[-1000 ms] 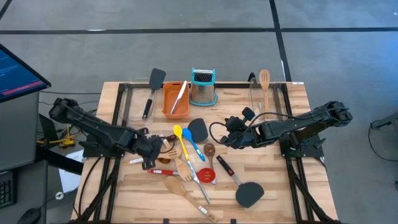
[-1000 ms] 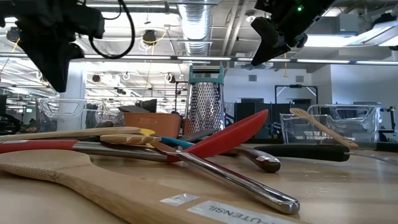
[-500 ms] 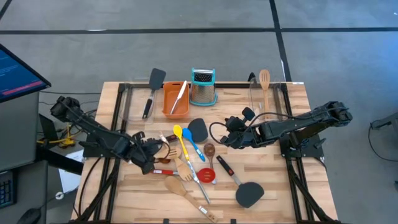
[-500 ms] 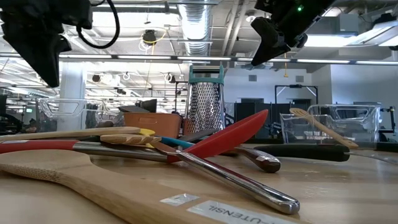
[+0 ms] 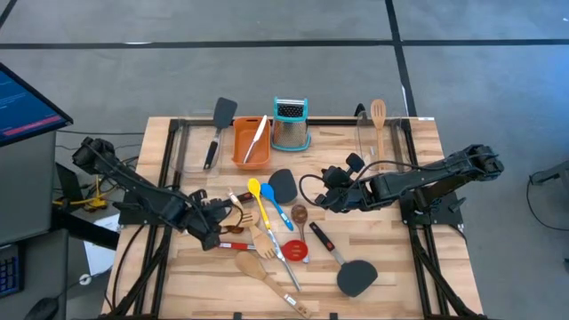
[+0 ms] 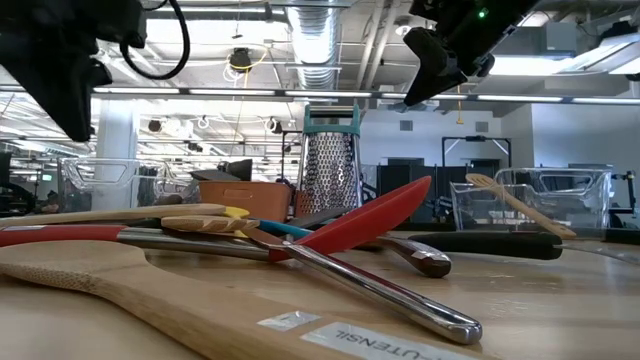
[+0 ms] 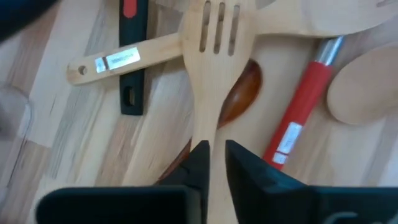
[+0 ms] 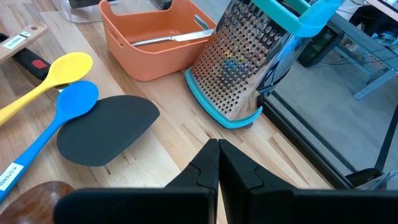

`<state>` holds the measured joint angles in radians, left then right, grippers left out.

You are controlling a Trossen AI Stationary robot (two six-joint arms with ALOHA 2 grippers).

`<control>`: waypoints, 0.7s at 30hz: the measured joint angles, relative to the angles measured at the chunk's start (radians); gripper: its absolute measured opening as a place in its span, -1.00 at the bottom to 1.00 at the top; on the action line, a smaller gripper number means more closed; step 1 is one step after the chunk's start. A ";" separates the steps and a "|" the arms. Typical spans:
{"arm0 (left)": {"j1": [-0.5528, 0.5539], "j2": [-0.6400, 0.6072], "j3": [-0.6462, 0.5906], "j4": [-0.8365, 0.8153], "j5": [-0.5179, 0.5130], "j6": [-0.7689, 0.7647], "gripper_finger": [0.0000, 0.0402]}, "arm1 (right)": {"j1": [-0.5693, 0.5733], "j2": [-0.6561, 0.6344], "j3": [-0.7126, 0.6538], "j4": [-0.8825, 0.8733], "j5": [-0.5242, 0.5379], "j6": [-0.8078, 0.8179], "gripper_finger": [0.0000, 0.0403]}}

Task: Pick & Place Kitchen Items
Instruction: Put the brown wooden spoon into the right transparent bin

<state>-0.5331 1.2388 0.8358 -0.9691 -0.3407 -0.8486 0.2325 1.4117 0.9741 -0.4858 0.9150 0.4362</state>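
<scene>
Wooden bench point(image 5: 391, 258) on a metal frame, grey floor around it, a monitor off past the left edge.

Left gripper point(image 7: 216, 163): fingers point(image 7: 200, 165) slightly apart with the handle of a slotted wooden spatula point(image 7: 211, 56) running between them; cannot tell if they pinch it. In the high view this gripper point(image 5: 213, 224) sits low at the left end of the utensil pile. Around the spatula: a dark brown spoon bowl point(image 7: 239, 99) under it, a labelled wooden handle point(image 7: 118, 59) crossing it, a black handle with red tab point(image 7: 130, 62) beside that, a red-sleeved steel handle point(image 7: 298, 115) on the other side.

Right gripper point(image 8: 217, 163): fingers point(image 8: 205, 167) pressed together, holding nothing, hovering over the bench near the centre point(image 5: 333, 197). Ahead of it lie a black turner blade point(image 8: 106, 137), a blue spoon point(image 8: 59, 118) and a yellow spoon point(image 8: 53, 71), side by side, nearly touching.

Further out: steel box grater point(image 5: 291, 124) with teal top stands upright, just beside the orange tray point(image 5: 251, 142), which holds a steel-handled tool point(image 5: 257, 138). A black turner point(image 5: 217, 129) lies left of the tray; a wooden slotted spoon point(image 5: 379, 120) lies at the far right in a clear bin. Pile at centre: red spoon point(image 5: 296, 251), wooden spoons point(image 5: 258, 267), a second black turner point(image 5: 351, 274) nearer the front edge.

Low view: red spoon point(image 6: 370, 220) propped across a steel handle point(image 6: 380, 290), big wooden handle point(image 6: 130, 290) in front.
</scene>
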 joint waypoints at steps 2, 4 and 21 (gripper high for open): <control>0.001 0.000 -0.035 0.003 0.000 -0.007 -0.68 | 0.000 0.000 0.000 0.000 0.000 0.000 -1.00; 0.001 0.000 -0.078 0.034 0.000 -0.024 -0.57 | 0.000 0.000 0.000 0.000 0.000 0.000 -1.00; 0.001 0.000 -0.161 0.139 0.011 -0.027 0.08 | 0.000 0.000 0.000 0.000 0.001 0.000 -1.00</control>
<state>-0.5320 1.2388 0.6744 -0.8297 -0.3298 -0.8761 0.2325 1.4117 0.9741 -0.4858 0.9157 0.4362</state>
